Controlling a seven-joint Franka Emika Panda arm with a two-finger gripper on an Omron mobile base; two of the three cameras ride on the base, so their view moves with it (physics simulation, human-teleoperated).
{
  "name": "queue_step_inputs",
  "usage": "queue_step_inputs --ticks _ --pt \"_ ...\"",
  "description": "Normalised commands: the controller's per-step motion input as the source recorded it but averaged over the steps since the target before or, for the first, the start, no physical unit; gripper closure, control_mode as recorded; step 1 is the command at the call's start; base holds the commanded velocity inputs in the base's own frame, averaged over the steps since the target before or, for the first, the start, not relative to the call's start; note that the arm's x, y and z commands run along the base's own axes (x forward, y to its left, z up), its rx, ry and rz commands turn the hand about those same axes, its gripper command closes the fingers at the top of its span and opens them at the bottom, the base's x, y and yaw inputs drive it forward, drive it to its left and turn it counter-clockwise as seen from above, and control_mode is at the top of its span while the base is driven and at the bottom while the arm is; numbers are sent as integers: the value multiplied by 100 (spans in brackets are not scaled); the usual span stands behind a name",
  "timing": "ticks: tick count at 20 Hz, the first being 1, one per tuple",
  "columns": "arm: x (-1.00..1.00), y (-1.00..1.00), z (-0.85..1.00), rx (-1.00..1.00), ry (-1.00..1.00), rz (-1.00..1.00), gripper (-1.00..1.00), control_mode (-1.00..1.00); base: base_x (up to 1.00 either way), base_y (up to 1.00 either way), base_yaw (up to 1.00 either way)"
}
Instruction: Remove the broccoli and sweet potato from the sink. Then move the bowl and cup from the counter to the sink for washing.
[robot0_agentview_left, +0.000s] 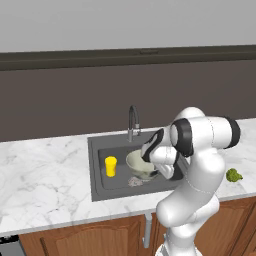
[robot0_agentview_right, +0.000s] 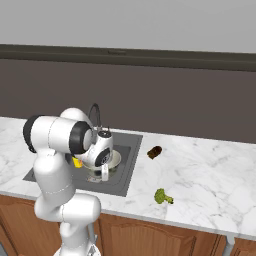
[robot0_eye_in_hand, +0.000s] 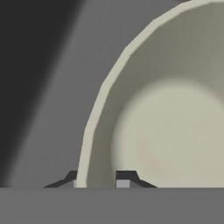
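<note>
Centre of the left base view, gripper (robot0_eye_in_hand: 97, 178) pinching the rim of the bowl (robot0_agentview_left: 141, 163) inside the sink (robot0_agentview_left: 98, 150), cup (robot0_agentview_left: 110, 166) at its left.

inside the sink (robot0_agentview_left: 97, 170), the bowl (robot0_agentview_left: 137, 163) takes the middle and right of the basin, the cup (robot0_agentview_left: 110, 166) stands upright near its left side with a gap between them. the faucet (robot0_agentview_left: 133, 121) arches over the back rim. counter (robot0_agentview_right: 210, 165) lies open around broccoli (robot0_agentview_right: 161, 196) and sweet potato (robot0_agentview_right: 155, 152).
</note>
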Motion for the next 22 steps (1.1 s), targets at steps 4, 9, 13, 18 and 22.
queue_step_inputs --ticks 4,9,13,18,22 --pt "17 0 -13 0 0 2 100 -100 0 0 0" --pt "18 0 -14 0 0 2 100 -100 0 0 0" --pt "18 0 -12 0 0 3 100 -100 0 0 0" --pt "16 0 -8 0 0 4 100 -100 0 0 0" --pt "13 0 -5 0 0 4 100 -100 0 0 0"
